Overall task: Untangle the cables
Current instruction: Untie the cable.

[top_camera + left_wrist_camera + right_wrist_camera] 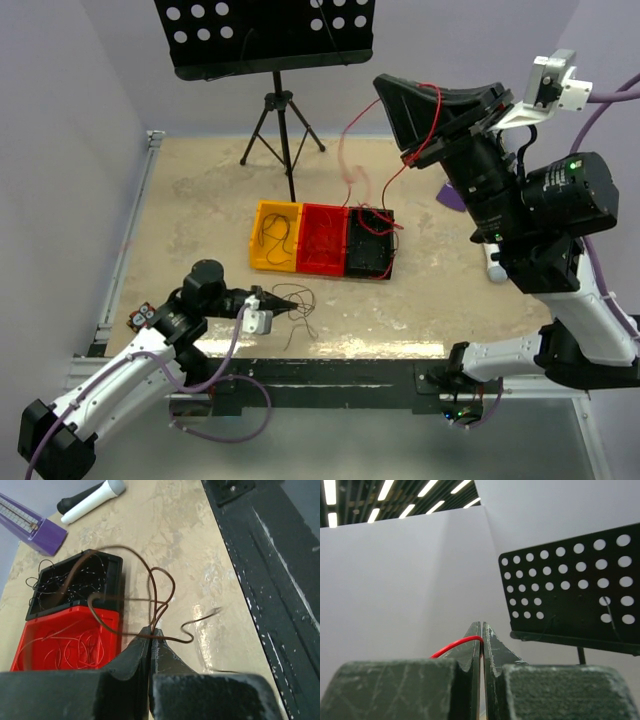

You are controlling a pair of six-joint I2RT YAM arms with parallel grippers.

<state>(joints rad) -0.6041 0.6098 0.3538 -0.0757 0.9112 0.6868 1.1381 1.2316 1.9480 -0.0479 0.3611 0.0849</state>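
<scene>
While bins (322,268) hold wires (275,232) — left claw (151,630) clamps dark wire (172,589) | right claw (481,626) clamps red wire (457,643)

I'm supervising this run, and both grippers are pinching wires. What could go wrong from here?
The right gripper holds a red wire high, trailing down toward the black bin; lifting further might tug the bin along.
The left gripper pinches a looped dark wire; pulling could tighten its loops into a knot.
</scene>
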